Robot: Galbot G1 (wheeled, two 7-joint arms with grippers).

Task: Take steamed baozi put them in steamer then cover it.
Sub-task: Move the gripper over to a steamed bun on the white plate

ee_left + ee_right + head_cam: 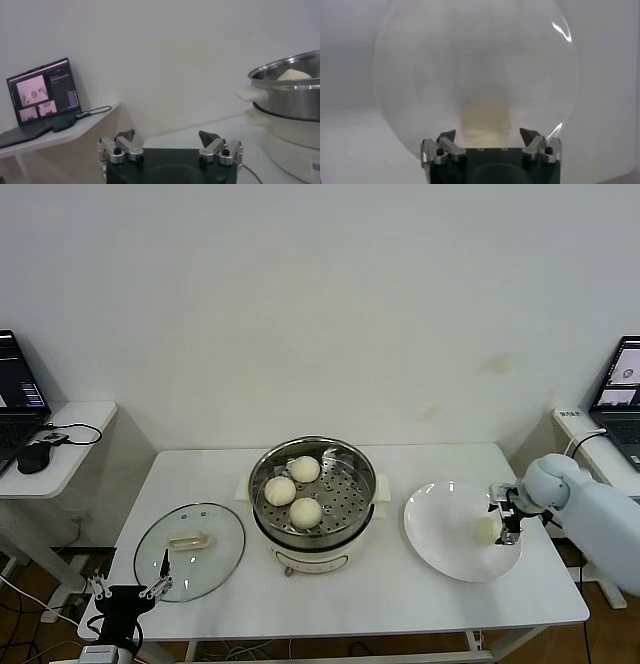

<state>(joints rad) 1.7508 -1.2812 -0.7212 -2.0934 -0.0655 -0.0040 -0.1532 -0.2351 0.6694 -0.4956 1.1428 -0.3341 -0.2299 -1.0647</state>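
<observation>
The steamer stands at the table's middle, uncovered, with three baozi on its perforated tray. A fourth baozi lies on the right side of a flat white plate. My right gripper is low over the plate beside this bun. In the right wrist view the right gripper is open, with the baozi just beyond and between its jaws. The cover lies flat on the table at the left. My left gripper is open and empty off the table's front left corner.
In the left wrist view the left gripper faces the room's wall. Side desks with laptops stand at the far left and far right. A mouse lies on the left desk.
</observation>
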